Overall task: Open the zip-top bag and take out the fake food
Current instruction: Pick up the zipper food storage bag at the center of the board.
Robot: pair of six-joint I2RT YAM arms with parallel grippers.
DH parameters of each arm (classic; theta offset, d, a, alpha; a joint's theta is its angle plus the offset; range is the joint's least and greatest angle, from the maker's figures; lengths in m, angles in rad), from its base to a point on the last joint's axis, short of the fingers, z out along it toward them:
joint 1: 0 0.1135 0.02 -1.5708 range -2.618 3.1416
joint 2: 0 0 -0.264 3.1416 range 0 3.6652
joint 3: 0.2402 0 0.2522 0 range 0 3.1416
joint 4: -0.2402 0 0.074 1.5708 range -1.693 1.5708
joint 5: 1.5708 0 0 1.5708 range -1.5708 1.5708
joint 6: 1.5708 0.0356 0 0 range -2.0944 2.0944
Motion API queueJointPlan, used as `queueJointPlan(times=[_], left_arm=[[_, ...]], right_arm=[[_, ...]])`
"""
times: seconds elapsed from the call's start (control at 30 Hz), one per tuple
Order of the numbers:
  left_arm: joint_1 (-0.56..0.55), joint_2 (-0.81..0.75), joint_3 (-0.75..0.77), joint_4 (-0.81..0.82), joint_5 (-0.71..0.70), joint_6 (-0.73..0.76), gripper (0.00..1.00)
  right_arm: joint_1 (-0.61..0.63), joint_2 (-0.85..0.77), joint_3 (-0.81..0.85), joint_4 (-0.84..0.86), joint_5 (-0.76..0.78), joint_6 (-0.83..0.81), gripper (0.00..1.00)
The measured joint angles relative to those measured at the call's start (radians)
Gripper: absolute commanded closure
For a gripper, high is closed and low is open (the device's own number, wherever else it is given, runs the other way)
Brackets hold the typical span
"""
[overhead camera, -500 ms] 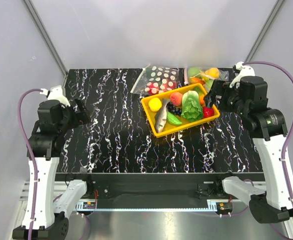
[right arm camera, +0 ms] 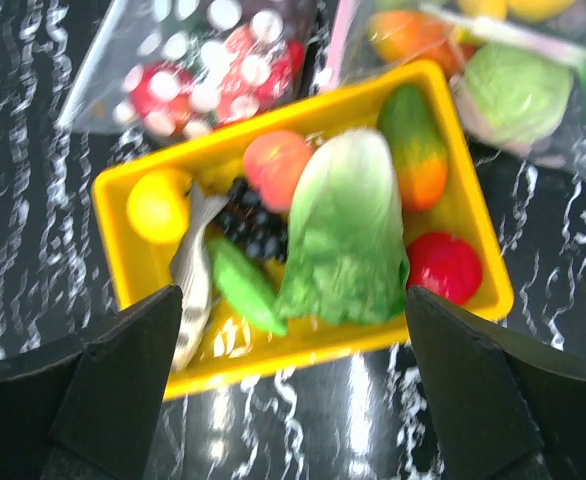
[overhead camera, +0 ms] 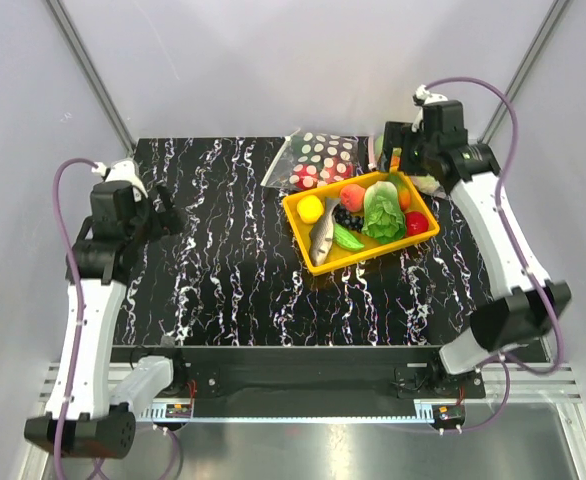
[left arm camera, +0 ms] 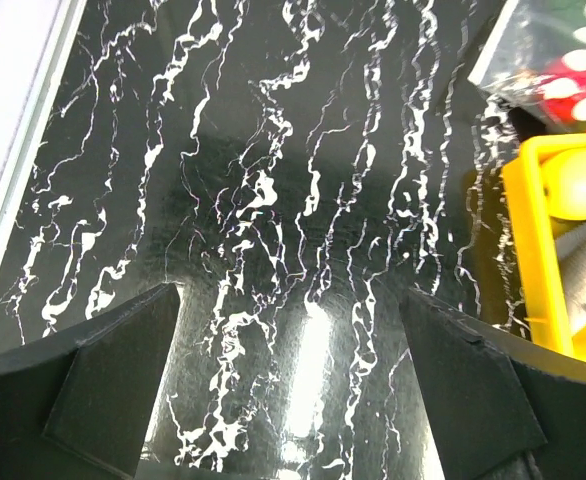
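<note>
Your stock: one crinkly clear zip-top bag [right arm camera: 563, 135], pink strip, glossy fake food [right arm camera: 508, 90] inside.
One yellow tray [right arm camera: 303, 352], eight toys [right arm camera: 343, 230]; left gripper [left arm camera: 289, 330], right gripper [right arm camera: 291, 320] both gaping, empty.

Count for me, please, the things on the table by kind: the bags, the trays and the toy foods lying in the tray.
Bags: 2 (zip-top bag, polka-dot bag)
Trays: 1 (yellow tray)
Toy foods in the tray: 8 (lemon, fish, green pod, grapes, peach, cabbage, mango, tomato)
Total: 11
</note>
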Motion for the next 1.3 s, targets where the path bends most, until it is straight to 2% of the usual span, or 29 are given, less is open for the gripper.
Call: queueJointPlan(times=[0.2, 0.47, 0.7, 0.97, 1.0, 1.03, 1.1, 1.2, 1.27, 1.3], left_arm=[[0.0, 0.123, 0.001, 0.055, -0.029, 0.0, 0.01], [0.0, 0.167, 0.006, 0.1, -0.096, 0.024, 0.01], [0.0, 0.227, 0.024, 0.142, -0.1, 0.045, 0.01], [0.0, 0.341, 0.084, 0.167, -0.086, 0.061, 0.01], [0.0, 0.348, 0.087, 0.169, -0.086, 0.063, 0.01], [0.0, 0.356, 0.09, 0.17, -0.085, 0.064, 0.01], [0.0, 0.365, 0.091, 0.172, -0.086, 0.066, 0.01], [0.0, 0.367, 0.092, 0.172, -0.086, 0.064, 0.01], [0.0, 0.367, 0.092, 0.174, -0.086, 0.062, 0.01], [0.0, 0.367, 0.092, 0.174, -0.086, 0.062, 0.01]], right_arm=[[0.0, 0.282, 0.202, 0.031, 0.13, -0.034, 0.0], [-0.011, 0.683, 0.525, 0.002, 0.292, -0.032, 0.0], [-0.04, 0.855, 0.66, 0.011, 0.384, -0.039, 0.0], [-0.056, 0.974, 0.702, 0.026, 0.444, -0.056, 0.02], [-0.056, 0.987, 0.707, 0.027, 0.448, -0.056, 0.05], [-0.057, 1.0, 0.712, 0.025, 0.449, -0.056, 0.15], [-0.06, 1.021, 0.721, 0.026, 0.451, -0.059, 0.26], [-0.069, 1.043, 0.748, 0.026, 0.452, -0.058, 0.58], [-0.08, 1.047, 0.762, 0.03, 0.448, -0.051, 0.74], [-0.085, 1.047, 0.764, 0.032, 0.447, -0.051, 0.78]])
